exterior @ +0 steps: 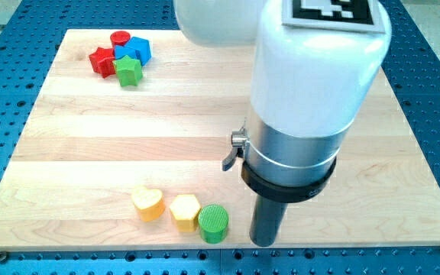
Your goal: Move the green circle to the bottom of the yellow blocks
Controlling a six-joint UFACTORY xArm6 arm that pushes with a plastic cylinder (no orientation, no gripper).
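The green circle [214, 224] lies near the view's bottom edge of the wooden board [90, 137]. It touches the right lower side of a yellow hexagon block [184, 211]. A yellow heart block [149, 204] lies just left of the hexagon. My tip [264, 243] is at the lower end of the dark rod, a short way to the right of the green circle and apart from it. The arm's white and silver body hides the board behind it.
At the view's top left stands a cluster: a red circle [120, 38], a red star [102, 60], a blue block [136, 50] and a green star [128, 71]. The board's bottom edge runs just below the green circle and my tip.
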